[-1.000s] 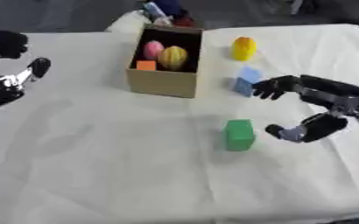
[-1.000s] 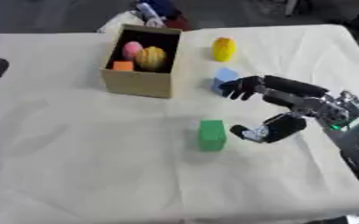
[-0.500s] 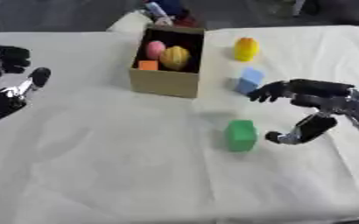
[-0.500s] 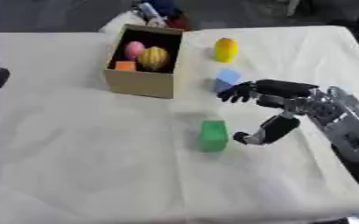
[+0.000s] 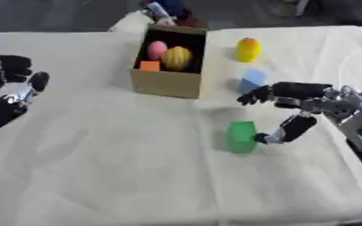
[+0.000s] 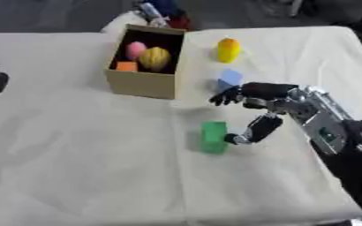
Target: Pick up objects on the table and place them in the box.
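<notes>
A green block (image 5: 241,137) stands on the white tablecloth. My right hand (image 5: 296,106) hovers just right of it, open, the thumb's tip close beside the block and the fingers stretched out behind it. A light blue cube (image 5: 252,80) lies behind the hand, and a yellow fruit-shaped object (image 5: 247,49) lies farther back. The brown cardboard box (image 5: 168,82) holds a pink egg shape (image 5: 157,49), a yellow-brown oval (image 5: 177,58) and a small orange block (image 5: 149,65). My left hand (image 5: 8,93) hovers open at the left edge.
The white-covered table (image 5: 107,167) fills the view, with its near edge at the bottom. Some coloured items (image 5: 167,9) sit beyond the box at the table's far edge.
My right hand has slid left toward the green block, the thumb now nearly at its side. The left hand has shifted slightly at the left edge.
</notes>
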Controlling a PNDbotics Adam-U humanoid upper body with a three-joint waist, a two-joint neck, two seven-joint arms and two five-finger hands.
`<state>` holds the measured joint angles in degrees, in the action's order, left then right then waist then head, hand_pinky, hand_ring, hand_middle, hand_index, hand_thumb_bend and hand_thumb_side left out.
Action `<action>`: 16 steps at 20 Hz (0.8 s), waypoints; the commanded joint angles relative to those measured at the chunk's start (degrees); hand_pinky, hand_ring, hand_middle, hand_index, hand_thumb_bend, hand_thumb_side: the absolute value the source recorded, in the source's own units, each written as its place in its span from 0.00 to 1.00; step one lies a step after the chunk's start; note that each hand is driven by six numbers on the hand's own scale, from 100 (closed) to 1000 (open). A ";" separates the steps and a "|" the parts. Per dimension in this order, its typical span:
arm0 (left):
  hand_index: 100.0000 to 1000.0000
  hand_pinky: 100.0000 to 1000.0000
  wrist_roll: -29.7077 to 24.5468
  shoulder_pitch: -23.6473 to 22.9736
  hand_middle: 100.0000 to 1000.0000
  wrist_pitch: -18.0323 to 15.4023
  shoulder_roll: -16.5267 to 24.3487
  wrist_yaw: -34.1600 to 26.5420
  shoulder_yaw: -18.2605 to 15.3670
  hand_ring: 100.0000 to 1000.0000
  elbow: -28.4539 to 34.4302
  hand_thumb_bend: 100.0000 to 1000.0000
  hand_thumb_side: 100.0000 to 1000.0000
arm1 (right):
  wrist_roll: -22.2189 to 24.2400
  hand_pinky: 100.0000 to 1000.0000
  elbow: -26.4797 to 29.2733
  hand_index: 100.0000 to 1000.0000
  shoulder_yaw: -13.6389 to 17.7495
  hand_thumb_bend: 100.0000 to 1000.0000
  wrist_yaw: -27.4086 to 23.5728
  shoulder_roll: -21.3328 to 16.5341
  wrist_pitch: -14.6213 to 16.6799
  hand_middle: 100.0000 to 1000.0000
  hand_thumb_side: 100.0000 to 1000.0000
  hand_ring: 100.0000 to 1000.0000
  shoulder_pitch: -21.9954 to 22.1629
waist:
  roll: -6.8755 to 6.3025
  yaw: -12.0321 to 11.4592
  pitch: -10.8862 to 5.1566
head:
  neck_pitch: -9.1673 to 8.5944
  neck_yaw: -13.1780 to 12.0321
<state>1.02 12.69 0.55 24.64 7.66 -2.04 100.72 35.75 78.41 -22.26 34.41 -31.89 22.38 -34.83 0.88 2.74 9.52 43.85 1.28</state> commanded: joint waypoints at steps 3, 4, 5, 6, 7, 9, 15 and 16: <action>0.68 0.70 -0.44 0.44 0.61 0.13 0.66 0.47 -0.61 0.66 0.93 0.48 0.48 | 1.97 0.78 0.09 0.96 -0.86 0.26 0.14 -0.04 1.20 0.82 0.33 0.83 -0.26 | 0.53 -0.12 -1.36 | 0.26 0.19; 0.68 0.70 -0.49 0.41 0.61 0.16 0.62 0.50 -0.61 0.66 0.92 0.48 0.48 | 2.25 0.78 0.13 0.95 -0.91 0.25 0.02 -0.04 1.18 0.81 0.34 0.83 -0.14 | 0.57 -0.11 -1.34 | 0.26 0.18; 0.68 0.70 -0.54 0.41 0.61 0.18 0.57 0.54 -0.61 0.66 0.91 0.48 0.48 | 2.46 0.78 0.10 0.95 -0.96 0.25 -0.05 -0.02 1.15 0.81 0.34 0.83 -0.05 | 0.59 -0.11 -1.33 | 0.26 0.18; 0.68 0.70 -0.59 0.41 0.61 0.20 0.52 0.57 -0.59 0.66 0.91 0.47 0.48 | 2.59 0.78 0.04 0.95 -0.98 0.25 -0.08 0.02 1.11 0.81 0.34 0.83 0.01 | 0.60 -0.10 -1.32 | 0.26 0.17; 0.68 0.70 -0.65 0.41 0.61 0.22 0.50 0.60 -0.58 0.66 0.91 0.47 0.48 | 2.67 0.78 -0.05 0.95 -1.02 0.25 -0.10 0.09 1.09 0.81 0.34 0.83 0.05 | 0.59 -0.10 -1.31 | 0.26 0.17; 0.68 0.70 -0.76 0.45 0.61 0.25 0.46 0.65 -0.55 0.66 0.93 0.47 0.48 | 2.87 0.78 -0.16 0.95 -1.14 0.25 -0.21 0.19 1.19 0.81 0.34 0.83 0.07 | 0.52 -0.14 -1.29 | 0.26 0.20; 0.69 0.70 -1.00 0.40 0.61 0.34 0.38 0.73 -0.52 0.66 0.95 0.46 0.48 | 4.11 0.78 1.68 0.94 -1.45 0.23 -1.82 -0.39 1.32 0.80 0.37 0.83 0.17 | 0.51 -0.07 -1.34 | 0.26 0.23; 0.69 0.70 -1.10 0.39 0.61 0.35 0.35 0.76 -0.49 0.66 0.94 0.46 0.48 | 4.62 0.78 2.10 0.94 -1.62 0.22 -2.33 -0.56 1.29 0.80 0.38 0.83 0.29 | 0.54 -0.05 -1.35 | 0.26 0.20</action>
<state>0.10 12.67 0.95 24.17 8.11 -2.04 100.72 39.82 79.29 -23.79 32.60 -31.45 23.62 -34.03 0.88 2.74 9.52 43.85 1.35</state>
